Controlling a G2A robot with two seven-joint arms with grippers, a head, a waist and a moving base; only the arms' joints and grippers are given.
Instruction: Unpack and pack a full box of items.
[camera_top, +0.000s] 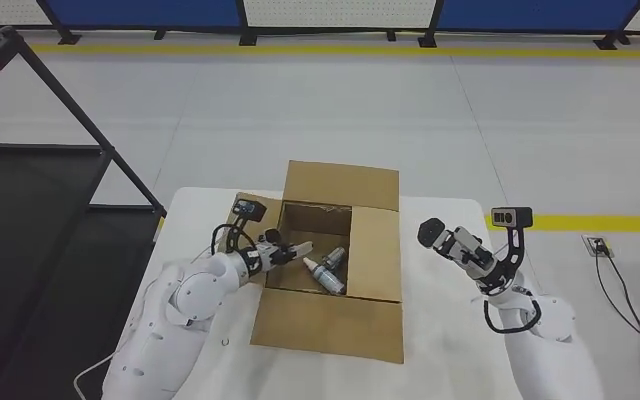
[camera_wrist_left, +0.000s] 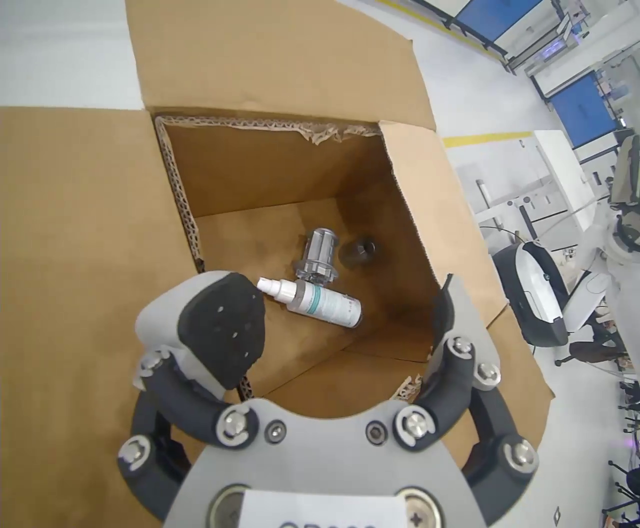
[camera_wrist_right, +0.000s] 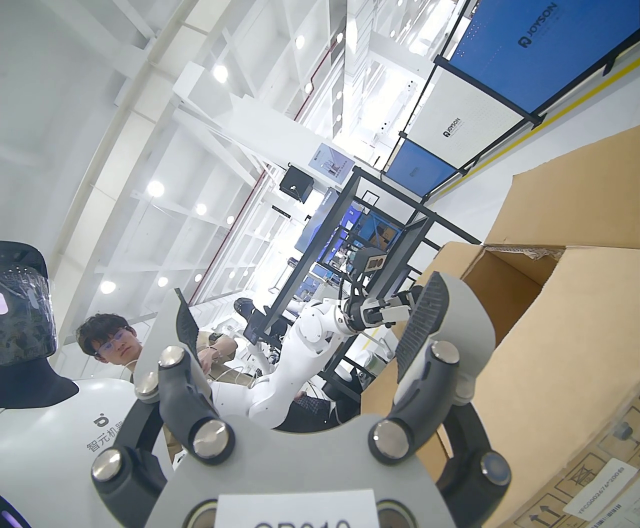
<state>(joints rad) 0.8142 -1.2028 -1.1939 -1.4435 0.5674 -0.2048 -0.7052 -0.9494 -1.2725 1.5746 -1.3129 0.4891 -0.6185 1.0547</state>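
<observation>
An open cardboard box (camera_top: 340, 185) stands mid-table with its flaps folded outward. On its floor lie a white spray bottle (camera_wrist_left: 320, 302), a clear ribbed plastic part (camera_wrist_left: 317, 255) and a small dark cylinder (camera_wrist_left: 360, 250). The bottle (camera_top: 322, 273) and the ribbed part (camera_top: 335, 257) lie side by side. My left gripper (camera_top: 287, 251) hangs open over the box's left rim, its jaws (camera_wrist_left: 340, 290) empty above the bottle. My right gripper (camera_top: 432, 235) is raised to the right of the box, open (camera_wrist_right: 305, 305) and empty, pointing up and left past the box.
The white table (camera_top: 440, 330) has bare surface to the right of the box and a narrower strip on the left. A black metal rack (camera_top: 60, 200) stands beside the table's left edge.
</observation>
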